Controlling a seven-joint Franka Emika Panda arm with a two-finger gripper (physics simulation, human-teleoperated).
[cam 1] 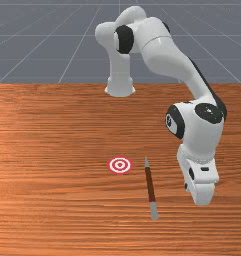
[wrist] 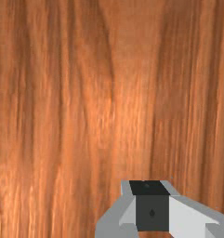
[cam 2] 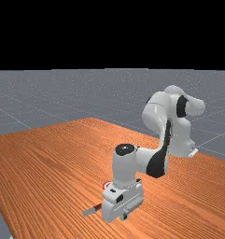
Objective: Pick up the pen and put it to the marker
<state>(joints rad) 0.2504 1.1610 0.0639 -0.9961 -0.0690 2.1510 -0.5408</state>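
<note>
While grey floor (cam 2: 48,95) stretches beyond the grained table (cam 2: 62,154), I can't tell how wide the claw (cam 1: 202,192) is.

And here on our orange-brown wood table (cam 1: 47,210), we see the ringed marker (cam 1: 120,165), the pen (cam 1: 150,184) lying near, to the front view's right.

Front faces arm (cam 1: 164,52); wrist view looks down.
</note>
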